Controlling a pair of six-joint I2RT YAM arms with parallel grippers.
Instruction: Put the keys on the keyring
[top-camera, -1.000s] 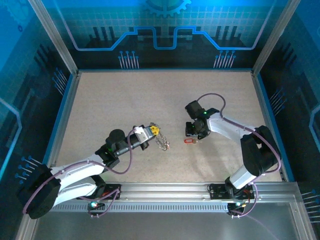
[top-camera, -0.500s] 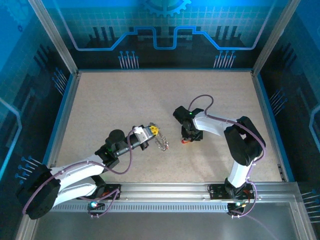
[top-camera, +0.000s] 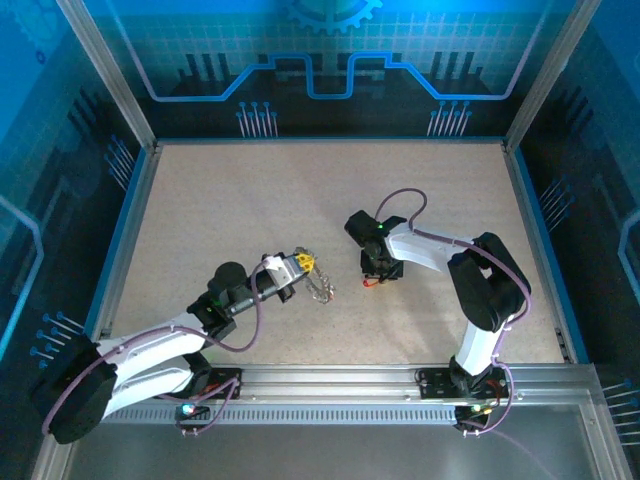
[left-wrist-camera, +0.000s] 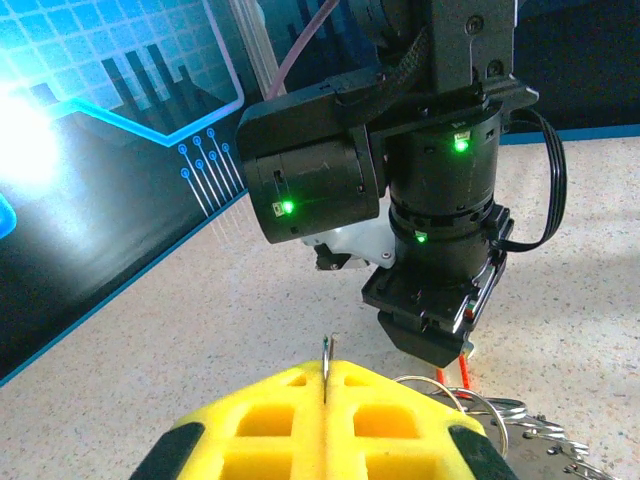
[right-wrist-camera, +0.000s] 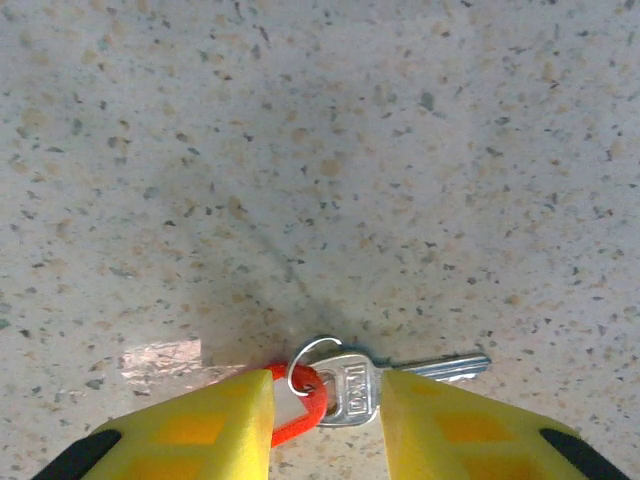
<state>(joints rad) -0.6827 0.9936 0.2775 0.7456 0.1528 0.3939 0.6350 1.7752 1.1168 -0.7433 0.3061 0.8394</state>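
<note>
Silvery key (right-wrist-camera: 350, 390) lies flat between parted jaws of your right gripper (right-wrist-camera: 325, 398); left gripper (left-wrist-camera: 326, 425) is clamped on ring (left-wrist-camera: 470, 405). Close off-centre and key skids out.

The right gripper (top-camera: 377, 272) has come down a little and stayed over the key (right-wrist-camera: 350, 385), covering most of its red tag. The arm's elbow has pulled in from the right edge. The left gripper (top-camera: 303, 264) and keyring (top-camera: 321, 288) have edged back slightly.
</note>
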